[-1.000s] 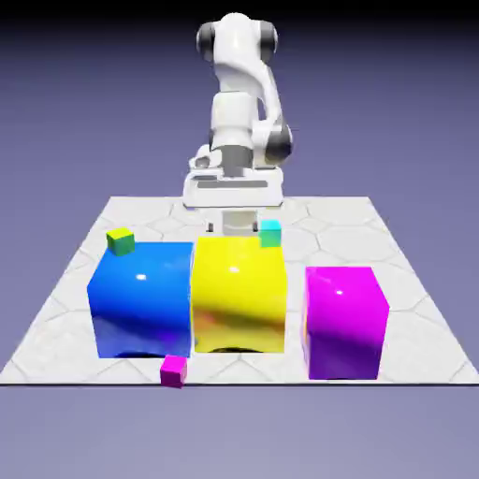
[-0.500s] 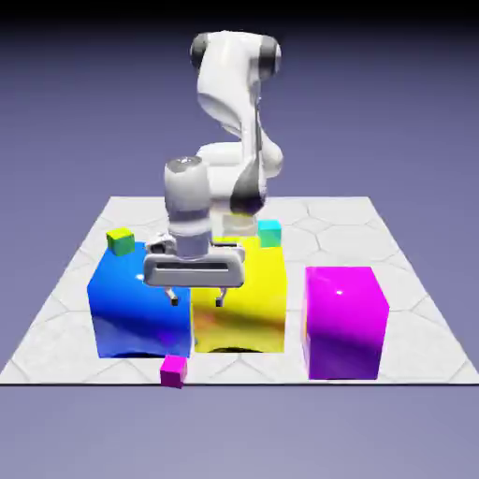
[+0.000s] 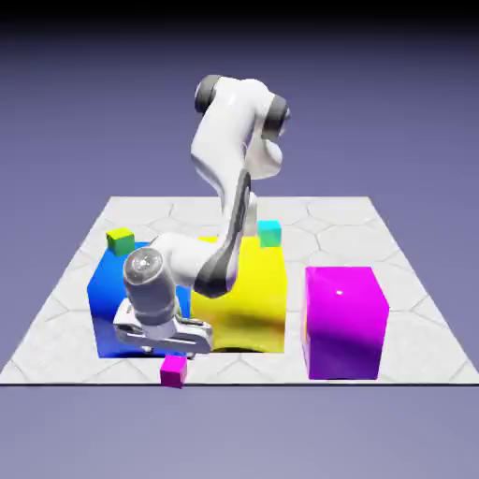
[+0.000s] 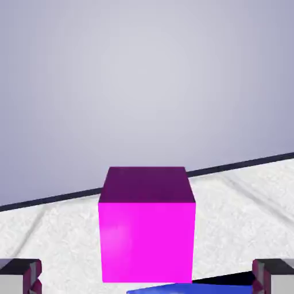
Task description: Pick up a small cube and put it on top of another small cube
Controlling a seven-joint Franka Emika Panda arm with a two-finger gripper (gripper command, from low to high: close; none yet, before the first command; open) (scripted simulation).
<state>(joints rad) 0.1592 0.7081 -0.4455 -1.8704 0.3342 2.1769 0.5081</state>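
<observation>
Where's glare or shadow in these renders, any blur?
Exterior view: white specular spots on the big magenta cube, dark contact shadow under the yellow cube, vignette-dark top edge. Hand view: small magenta cube sharp and evenly lit, top face darker; no blur.

small cube point(image 3: 173, 370): magenta-pink | big cubes: blue point(image 3: 108, 299), yellow point(image 3: 253, 290), magenta point(image 3: 344, 323)

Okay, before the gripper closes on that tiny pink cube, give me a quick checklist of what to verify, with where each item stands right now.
1. Jaws open: ok; the gripper shows both tips spread wide in the hand view.
2. Small cube centred between the tips: ok.
3. Tips low enough to straddle it: cannot tell.
4. Small cube free of neighbours: ok; in the exterior view it sits apart from the blue cube.
5. Stacking targets in place: ok; green cube, teal cube.
</observation>
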